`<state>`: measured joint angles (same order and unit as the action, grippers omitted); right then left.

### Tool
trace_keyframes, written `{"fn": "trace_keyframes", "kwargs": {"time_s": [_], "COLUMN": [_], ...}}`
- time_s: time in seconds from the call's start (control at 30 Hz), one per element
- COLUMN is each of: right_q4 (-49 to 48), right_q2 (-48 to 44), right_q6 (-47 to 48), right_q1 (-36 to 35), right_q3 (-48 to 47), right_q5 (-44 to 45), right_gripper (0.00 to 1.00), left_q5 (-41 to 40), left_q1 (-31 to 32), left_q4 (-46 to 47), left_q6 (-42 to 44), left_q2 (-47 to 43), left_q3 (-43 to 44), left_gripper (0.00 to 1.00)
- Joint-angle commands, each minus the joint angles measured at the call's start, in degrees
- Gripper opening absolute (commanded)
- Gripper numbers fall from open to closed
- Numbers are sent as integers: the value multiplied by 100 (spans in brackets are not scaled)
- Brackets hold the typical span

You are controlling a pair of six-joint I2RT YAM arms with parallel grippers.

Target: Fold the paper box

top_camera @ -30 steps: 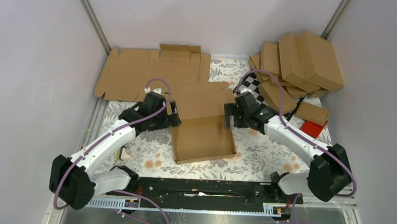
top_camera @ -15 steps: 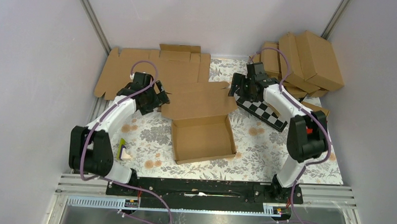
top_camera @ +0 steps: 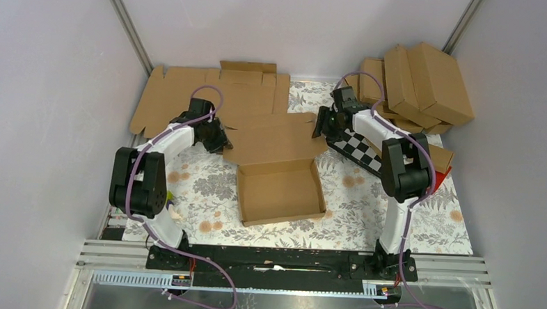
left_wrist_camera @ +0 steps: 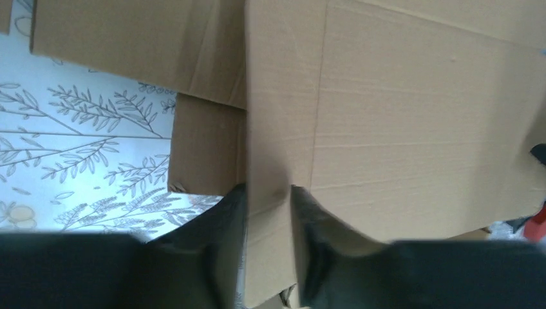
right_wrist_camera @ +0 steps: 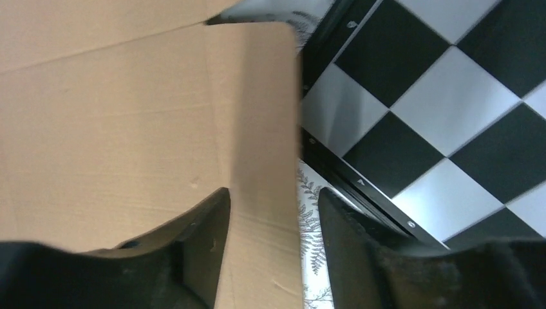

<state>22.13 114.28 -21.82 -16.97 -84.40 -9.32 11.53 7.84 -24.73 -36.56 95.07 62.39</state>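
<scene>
box mid-table, walls up, lid lying open behind | left gripper narrow, astride lid's left edge, cannot tell if gripping | right gripper part-open astride right edge, gap showing | reason: one per side, probably to swing lid over evenly
</scene>
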Motion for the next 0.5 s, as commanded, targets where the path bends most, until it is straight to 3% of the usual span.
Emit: {"fn": "trace_keyframes", "kwargs": {"time_s": [0.0, 0.03, 0.1, 0.23, 0.33, 0.47], "right_q4": [-112, -59, 28, -30, -453, -1523], "right_q2": [72, 3, -265, -1022, -1733, -2911], "right_q6": [119, 172, 378, 653, 710, 817], "right_q1": [-12, -55, -217, -493, -629, -951], "right_q3": [-263, -292, -302, 11, 627, 1863], "right_q5": [-768, -721, -362, 364, 783, 1735], "right_gripper": [45, 35, 21, 10, 9, 14], "left_q5": [243, 106, -484, -1647, -2365, -3256], "left_q1": [32, 109, 406, 1075, 1542, 2359], "left_q4": [327, 295, 11, -82, 225, 1224], "left_q6": [200, 268, 476, 727, 814, 1185], "left_q2": [50, -3, -135, -629, -1188, -2051], "left_q3": [335, 382, 538, 595, 358, -388], "left_gripper": [6, 0, 0, 0, 0, 0]}}
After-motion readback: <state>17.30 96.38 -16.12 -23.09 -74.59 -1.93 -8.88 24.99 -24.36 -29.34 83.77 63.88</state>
